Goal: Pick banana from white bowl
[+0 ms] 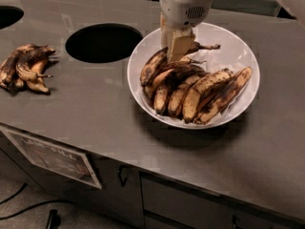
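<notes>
The white bowl (231, 49) stands on the grey counter, right of centre, and holds several overripe bananas side by side. My gripper (179, 46) reaches down from above into the bowl's back left part. Its tan fingers (180, 42) are closed on the banana (208, 46), a dark one whose long thin stem sticks out to the right of the fingers. Much of this banana's body shows to the left of the fingers. It sits slightly above the other bananas (200, 92).
A small separate bunch of blackened bananas (26, 68) lies at the counter's left edge. A round hole (104, 43) is cut in the counter left of the bowl, and another (8, 16) at the far left. Cabinet doors (119, 190) lie below the front edge.
</notes>
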Controlling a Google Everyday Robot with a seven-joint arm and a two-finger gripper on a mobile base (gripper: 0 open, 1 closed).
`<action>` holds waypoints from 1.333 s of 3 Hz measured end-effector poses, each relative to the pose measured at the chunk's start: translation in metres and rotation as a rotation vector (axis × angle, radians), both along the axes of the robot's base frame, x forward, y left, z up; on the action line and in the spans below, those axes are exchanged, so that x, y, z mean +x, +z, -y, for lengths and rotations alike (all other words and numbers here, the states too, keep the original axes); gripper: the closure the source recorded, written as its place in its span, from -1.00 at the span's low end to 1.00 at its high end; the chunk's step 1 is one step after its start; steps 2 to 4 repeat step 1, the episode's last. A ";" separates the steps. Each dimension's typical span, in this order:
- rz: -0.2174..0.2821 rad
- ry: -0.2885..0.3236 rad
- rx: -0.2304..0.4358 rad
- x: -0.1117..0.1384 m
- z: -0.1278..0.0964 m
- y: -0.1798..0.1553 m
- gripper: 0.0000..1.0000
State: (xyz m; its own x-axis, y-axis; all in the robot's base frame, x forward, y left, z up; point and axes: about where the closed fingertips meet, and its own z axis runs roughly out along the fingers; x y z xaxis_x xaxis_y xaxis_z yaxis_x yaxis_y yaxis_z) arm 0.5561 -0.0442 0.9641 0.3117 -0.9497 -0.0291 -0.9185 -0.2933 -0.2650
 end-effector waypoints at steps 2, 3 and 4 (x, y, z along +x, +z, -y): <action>0.000 0.000 0.000 0.000 0.000 0.000 1.00; 0.000 0.000 0.000 0.000 0.000 0.000 1.00; 0.000 0.000 0.000 0.000 0.000 0.000 1.00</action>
